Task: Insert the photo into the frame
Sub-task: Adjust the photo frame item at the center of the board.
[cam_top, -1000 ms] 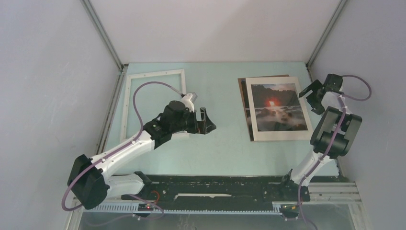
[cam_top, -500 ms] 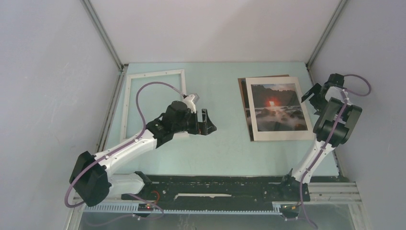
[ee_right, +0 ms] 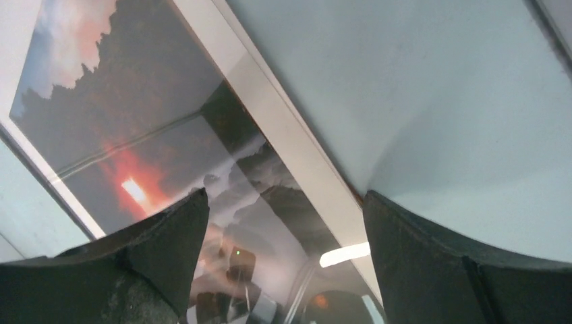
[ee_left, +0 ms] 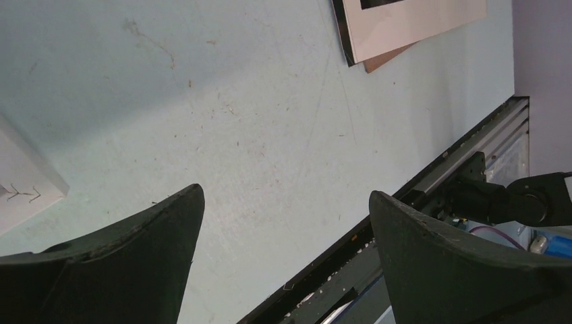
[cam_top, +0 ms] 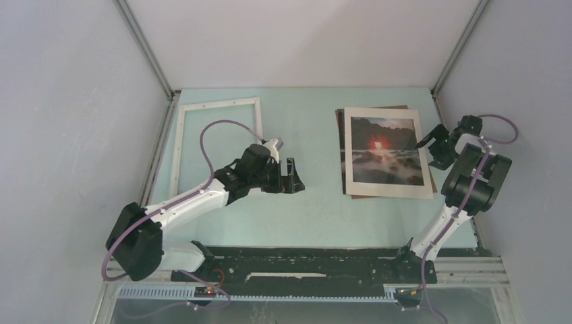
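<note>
My right gripper (cam_top: 432, 148) stood wide and empty at the right edge of the photo (cam_top: 384, 156), which lay flat on a brown board (cam_top: 388, 106) at the table's right side; its long axis seemed to run away from me, though the angle made that hard to judge; my left gripper (cam_top: 295, 174), also wide and empty, hung mid-table, nearer the frame (cam_top: 216, 104) at far left; bare table (cam_top: 313, 131) lay between.

Soft, even light throughout; only faint shadows lie on the table (cam_top: 310, 202), and the glossy photo (ee_right: 135, 121) reflects a bright lamp streak.
</note>
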Robot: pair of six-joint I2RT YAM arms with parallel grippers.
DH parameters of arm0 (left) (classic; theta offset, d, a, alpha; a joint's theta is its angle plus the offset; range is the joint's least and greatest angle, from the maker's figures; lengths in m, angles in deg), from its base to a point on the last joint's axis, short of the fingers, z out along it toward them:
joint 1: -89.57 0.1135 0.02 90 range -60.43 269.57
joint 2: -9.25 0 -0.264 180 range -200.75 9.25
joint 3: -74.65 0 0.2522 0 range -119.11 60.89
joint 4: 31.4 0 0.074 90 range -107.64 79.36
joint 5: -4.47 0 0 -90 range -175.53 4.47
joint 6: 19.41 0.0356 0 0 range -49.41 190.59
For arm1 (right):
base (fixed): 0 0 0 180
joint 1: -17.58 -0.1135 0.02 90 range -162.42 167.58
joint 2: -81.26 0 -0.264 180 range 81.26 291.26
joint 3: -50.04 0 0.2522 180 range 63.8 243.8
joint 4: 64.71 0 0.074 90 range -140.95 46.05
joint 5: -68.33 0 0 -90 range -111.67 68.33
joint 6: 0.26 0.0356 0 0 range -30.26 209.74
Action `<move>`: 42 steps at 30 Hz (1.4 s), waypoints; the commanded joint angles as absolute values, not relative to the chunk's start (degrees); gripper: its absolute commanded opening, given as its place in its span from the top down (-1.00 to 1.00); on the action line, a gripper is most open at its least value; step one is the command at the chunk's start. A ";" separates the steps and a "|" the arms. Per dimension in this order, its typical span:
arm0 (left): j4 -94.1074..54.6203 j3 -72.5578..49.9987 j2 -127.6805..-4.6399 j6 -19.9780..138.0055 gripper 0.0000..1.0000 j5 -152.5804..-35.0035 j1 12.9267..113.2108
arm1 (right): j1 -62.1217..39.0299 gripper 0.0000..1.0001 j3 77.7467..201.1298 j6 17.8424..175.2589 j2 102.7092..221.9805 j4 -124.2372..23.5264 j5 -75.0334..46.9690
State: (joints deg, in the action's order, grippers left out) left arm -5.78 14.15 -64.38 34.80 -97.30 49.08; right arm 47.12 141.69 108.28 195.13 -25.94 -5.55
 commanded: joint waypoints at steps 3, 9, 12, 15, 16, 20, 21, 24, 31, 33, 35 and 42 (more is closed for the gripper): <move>-5.68 10.28 -66.84 31.78 -1.00 -95.07 49.23 | 45.76 -0.83 130.17 113.02 186.91 -28.74 2.51; -10.11 4.45 -75.94 27.38 -0.93 -97.85 49.93 | 42.71 -0.84 123.74 114.20 180.39 -31.70 2.79; -14.46 0.57 -82.56 23.52 -0.87 -99.75 50.13 | 40.67 -0.84 121.73 113.83 178.96 -32.71 2.05; -16.10 -4.32 -88.82 23.90 -0.78 -98.14 49.87 | 40.31 -0.84 121.32 113.33 178.49 -32.49 1.28; -15.88 -6.15 -91.22 24.77 -0.77 -96.82 49.83 | 40.41 -0.83 121.03 113.58 178.31 -32.64 1.41; -11.90 -14.75 -98.55 31.06 -0.78 -93.49 49.76 | 40.34 -0.83 118.48 114.34 176.08 -34.71 -0.31; -10.80 -17.23 -100.33 32.59 -0.79 -92.48 49.78 | 40.39 -0.84 117.95 114.42 175.71 -35.06 -0.99; -6.41 -22.81 -104.03 36.41 -0.80 -89.56 49.69 | 41.05 -0.84 116.51 115.00 175.63 -36.58 -1.83; -2.17 -30.64 -108.68 39.57 -0.81 -89.49 50.04 | 41.03 -0.74 112.13 118.42 172.48 -39.27 2.35; -2.00 -30.97 -109.22 39.23 -0.81 -89.47 50.24 | 40.92 -0.75 110.43 118.46 169.66 -39.55 1.28; -1.53 -31.21 -109.69 38.12 -0.80 -90.37 50.28 | 40.07 -0.76 110.04 117.09 167.50 -38.41 -1.70; -2.96 -28.61 -110.93 31.94 -0.81 -92.00 50.34 | 38.41 -0.76 111.39 115.71 169.98 -39.57 -3.42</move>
